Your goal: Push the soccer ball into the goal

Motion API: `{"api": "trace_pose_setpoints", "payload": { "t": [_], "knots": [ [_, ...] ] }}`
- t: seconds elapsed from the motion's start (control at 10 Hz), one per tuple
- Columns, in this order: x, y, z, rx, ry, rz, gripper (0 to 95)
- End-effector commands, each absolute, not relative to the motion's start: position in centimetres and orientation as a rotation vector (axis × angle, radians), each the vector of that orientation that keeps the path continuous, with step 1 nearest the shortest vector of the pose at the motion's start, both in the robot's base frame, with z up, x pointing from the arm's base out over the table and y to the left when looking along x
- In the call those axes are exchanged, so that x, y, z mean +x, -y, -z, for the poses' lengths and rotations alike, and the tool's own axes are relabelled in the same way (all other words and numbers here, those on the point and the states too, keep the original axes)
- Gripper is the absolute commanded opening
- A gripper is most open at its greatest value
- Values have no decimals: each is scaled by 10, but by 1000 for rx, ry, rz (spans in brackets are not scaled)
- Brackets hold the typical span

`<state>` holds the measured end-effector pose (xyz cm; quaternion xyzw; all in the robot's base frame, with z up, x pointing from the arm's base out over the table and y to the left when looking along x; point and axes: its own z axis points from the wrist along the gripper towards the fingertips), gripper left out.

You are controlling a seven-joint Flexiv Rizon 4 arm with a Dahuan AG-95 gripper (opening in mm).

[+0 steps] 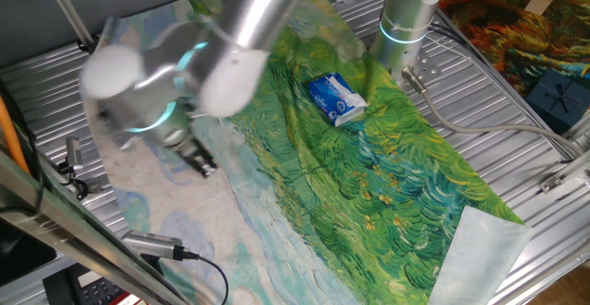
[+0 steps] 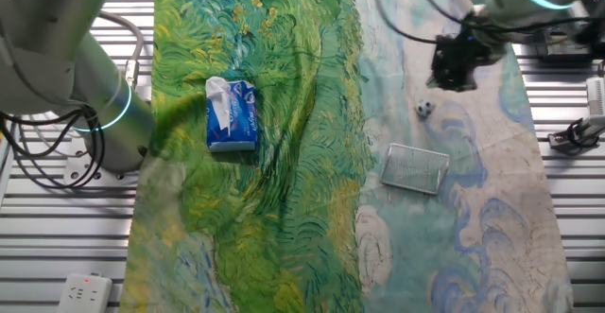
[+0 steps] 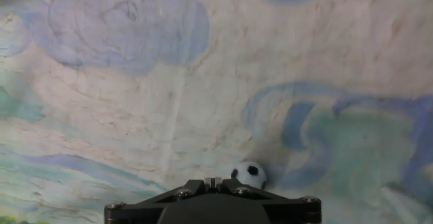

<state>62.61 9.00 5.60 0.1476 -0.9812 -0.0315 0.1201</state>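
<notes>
The soccer ball point(image 2: 424, 109) is a tiny white ball with black patches lying on the pale part of the painted cloth. It also shows in the hand view point(image 3: 250, 174), just ahead and right of my fingertips. The goal point(image 2: 415, 168) is a low whitish-grey frame, a short way from the ball on the side away from my gripper. My gripper point(image 2: 454, 62) hangs low just beyond the ball, with its jaws together and nothing between them point(image 3: 213, 182). In one fixed view the gripper point(image 1: 201, 162) shows, but the arm hides the ball and the goal.
A blue-and-white packet point(image 2: 231, 114) lies on the green part of the cloth, in both fixed views point(image 1: 336, 99). The arm's base point(image 2: 104, 114) stands at the cloth's edge with cables. A clamp point(image 2: 572, 135) sits on the metal table beyond the cloth.
</notes>
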Motion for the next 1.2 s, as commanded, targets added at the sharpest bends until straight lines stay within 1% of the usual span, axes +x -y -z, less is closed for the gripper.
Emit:
{"api": "trace_pose_setpoints", "payload": {
  "t": [0.1,0.3,0.6,0.7,0.8,1.2],
  "knots": [
    [628,-98,-43,276,3017,245,0],
    [632,-115,-27,240,3060,234,0],
    [643,-130,-20,207,3078,191,0],
    [650,-144,-16,184,3079,180,0],
    [654,-150,-13,190,3077,125,0],
    [650,-146,-14,227,3063,55,0]
  ]
}}
